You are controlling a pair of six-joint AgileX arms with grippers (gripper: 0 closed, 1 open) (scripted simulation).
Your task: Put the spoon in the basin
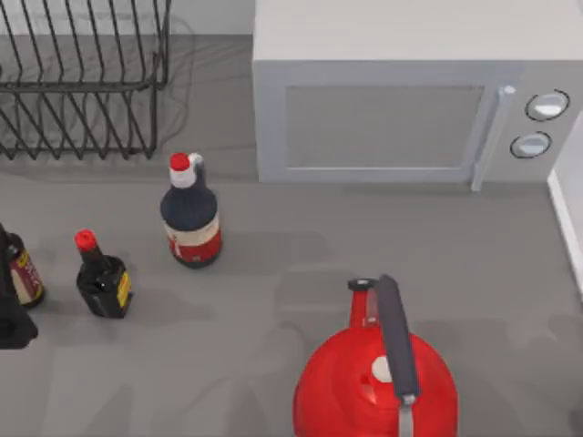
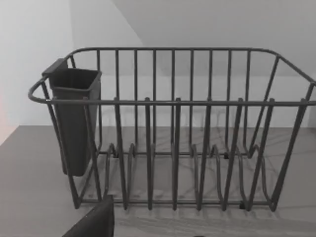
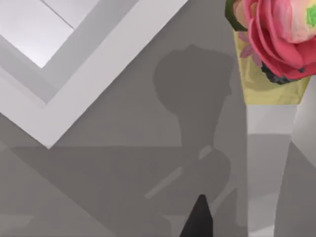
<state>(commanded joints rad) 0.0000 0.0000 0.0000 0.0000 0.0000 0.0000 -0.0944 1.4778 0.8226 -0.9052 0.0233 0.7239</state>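
Grey table (image 1: 273,273), right tool (image 3: 197,222) above.

The AgileX pair's left arm (image 1: 13,326) appears as a matt black, blocky mass at eight o'clock in the top view. In the left wrist view, the left gripper (image 2: 94,223) presents a dark charcoal slab with a flat face and a straight, slanted edge. In the right wrist view, the right gripper (image 3: 197,219) shows a smooth black part tapering to a point.
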